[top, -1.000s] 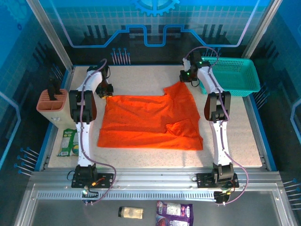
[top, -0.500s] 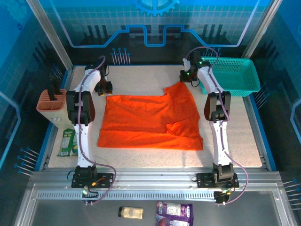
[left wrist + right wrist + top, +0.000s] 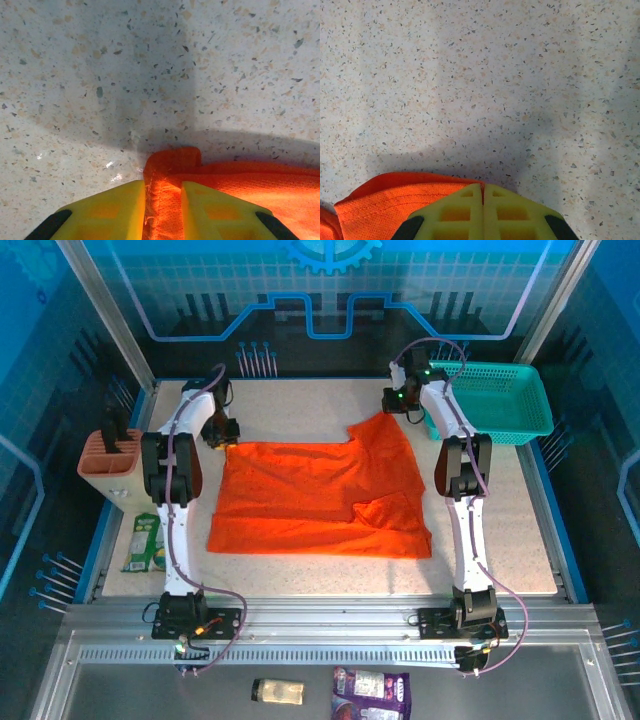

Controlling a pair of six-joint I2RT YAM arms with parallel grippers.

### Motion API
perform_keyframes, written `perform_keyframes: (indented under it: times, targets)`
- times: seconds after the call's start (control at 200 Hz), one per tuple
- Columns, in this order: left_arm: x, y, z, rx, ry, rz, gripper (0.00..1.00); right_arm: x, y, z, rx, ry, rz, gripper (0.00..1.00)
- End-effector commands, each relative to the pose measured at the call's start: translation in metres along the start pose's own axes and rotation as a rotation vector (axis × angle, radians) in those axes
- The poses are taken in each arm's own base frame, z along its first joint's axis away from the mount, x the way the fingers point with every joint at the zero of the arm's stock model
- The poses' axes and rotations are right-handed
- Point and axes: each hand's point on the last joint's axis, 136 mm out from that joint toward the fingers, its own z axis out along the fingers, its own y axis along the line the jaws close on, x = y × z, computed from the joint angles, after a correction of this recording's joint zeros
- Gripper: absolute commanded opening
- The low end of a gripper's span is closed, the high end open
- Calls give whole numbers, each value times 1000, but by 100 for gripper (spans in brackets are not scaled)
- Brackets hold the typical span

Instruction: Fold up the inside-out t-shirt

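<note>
Outboard of the left gripper [image 3: 222,432], to its left, a terracotta holder [image 3: 108,455] with dark utensils stands beside the table [image 3: 300,400], and a green packet [image 3: 145,542] lies nearer the arm bases. In the overhead view the left gripper sits at the far left corner of the inside-out t-shirt [image 3: 320,502]. The garment lies spread on the speckled surface, extending from this gripper to its right and back toward the bases. In the left wrist view the left gripper [image 3: 163,210] stands narrow, its yellow fingers [image 3: 110,210] still open around a bunched fold of the orange cloth [image 3: 240,185]. The fold fills the gap between them and bulges just ahead of the tips, and the rest of the fabric trails off to the gripper's right. The far right corner of the shirt comes to a point at the right gripper [image 3: 397,403], with a smaller fold of cloth lying on the garment's near right part. In the right wrist view the right gripper [image 3: 483,210] has its jaws pressed together with no gap. The rounded edge of the orange cloth [image 3: 395,200] lies under and left of the fingers and runs up to their seam. Whether a layer is nipped there cannot be told. Bare speckled surface lies ahead of the tips. A teal mesh basket [image 3: 495,400] stands just right of this gripper, at the far right of the table.
</note>
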Motion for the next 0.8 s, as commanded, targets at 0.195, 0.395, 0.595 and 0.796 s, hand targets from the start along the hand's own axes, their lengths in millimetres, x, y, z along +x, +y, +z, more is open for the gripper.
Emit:
perform_keyframes:
  times: [0.195, 0.395, 0.595, 0.796]
  targets:
    - [4, -2, 20, -12, 48, 4, 15, -17, 11, -33, 0, -54, -17, 0]
    - [-9, -6, 11, -9, -14, -1, 2, -28, 6, -39, 36, -99, -23, 0]
    - [-40, -11, -31, 24, -178, -25, 0, -53, 3, -69, 51, -197, -25, 0]
    - [-51, -12, -65, 54, -276, -48, 0, -58, 10, -99, 19, -227, -24, 0]
